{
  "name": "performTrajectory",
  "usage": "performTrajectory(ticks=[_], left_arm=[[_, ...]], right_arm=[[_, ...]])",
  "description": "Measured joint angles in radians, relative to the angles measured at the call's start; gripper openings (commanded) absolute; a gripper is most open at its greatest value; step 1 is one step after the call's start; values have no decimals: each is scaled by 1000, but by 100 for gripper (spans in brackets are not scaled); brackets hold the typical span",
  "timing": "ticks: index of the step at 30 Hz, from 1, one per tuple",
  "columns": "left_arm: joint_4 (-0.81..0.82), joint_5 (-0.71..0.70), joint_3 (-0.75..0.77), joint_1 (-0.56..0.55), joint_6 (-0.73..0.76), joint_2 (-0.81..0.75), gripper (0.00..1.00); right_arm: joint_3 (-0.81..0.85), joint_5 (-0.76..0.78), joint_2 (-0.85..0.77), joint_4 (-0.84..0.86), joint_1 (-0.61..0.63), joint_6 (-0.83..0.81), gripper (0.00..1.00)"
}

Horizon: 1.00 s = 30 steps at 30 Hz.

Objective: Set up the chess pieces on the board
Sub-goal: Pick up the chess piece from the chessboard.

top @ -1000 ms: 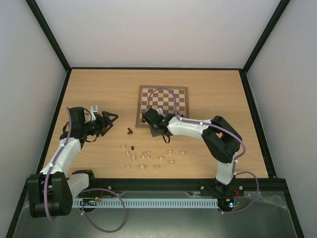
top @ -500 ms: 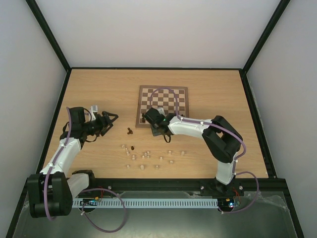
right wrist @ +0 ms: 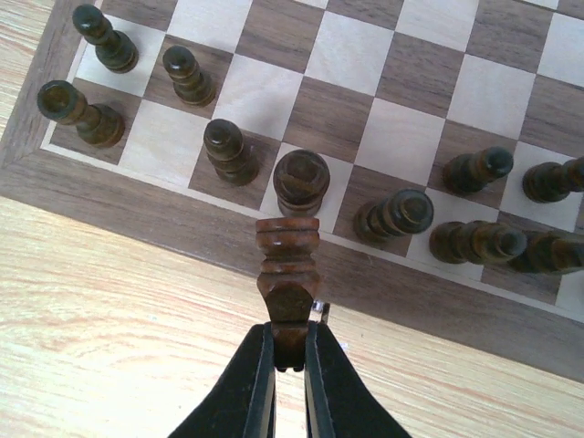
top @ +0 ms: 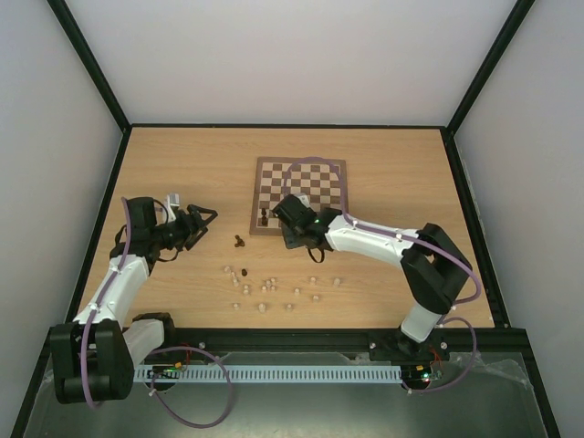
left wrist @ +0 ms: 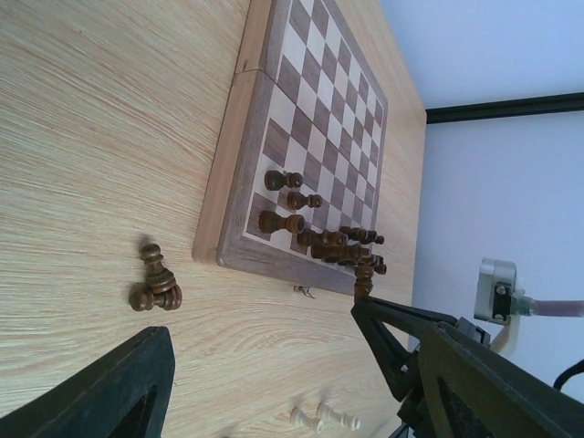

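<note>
My right gripper point(right wrist: 289, 351) is shut on the top end of a dark brown chess piece point(right wrist: 287, 265), which lies level with its base pointing at the board. It hangs over the near frame of the board point(right wrist: 164, 196), in front of several dark pieces point(right wrist: 301, 178) standing on the nearest rows. From above, the right gripper point(top: 294, 234) is at the near edge of the board point(top: 315, 178). My left gripper point(top: 205, 219) stands open and holds nothing, left of the board. Two dark pieces point(left wrist: 155, 283) lie on the table between it and the board frame point(left wrist: 239, 155).
Several pale pieces point(top: 265, 287) lie scattered on the table in front of the board, two of them point(left wrist: 324, 420) low in the left wrist view. A small metal latch point(right wrist: 319, 312) sticks out of the board's near edge. Black frame rails border the table.
The right gripper has closed fully on the dark piece and shifted a little right along the board's near edge, uncovering a standing dark piece. The left arm has not moved.
</note>
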Motion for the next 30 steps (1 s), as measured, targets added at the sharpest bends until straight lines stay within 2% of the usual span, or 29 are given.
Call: performTrajectory(ticks=[18,27,30], left_arm=[[0,0,-5,0,0,-3,76],[-11,30,-5,-6,18,-35,77],[-57,47,3,-30,50,-53,81]], right_arm=[[-4,-150,-155,-110,0,-46,5],[50,-441,-156,-140,-3,-110,5],[88,-534,-153,-138,-3,-126,5]])
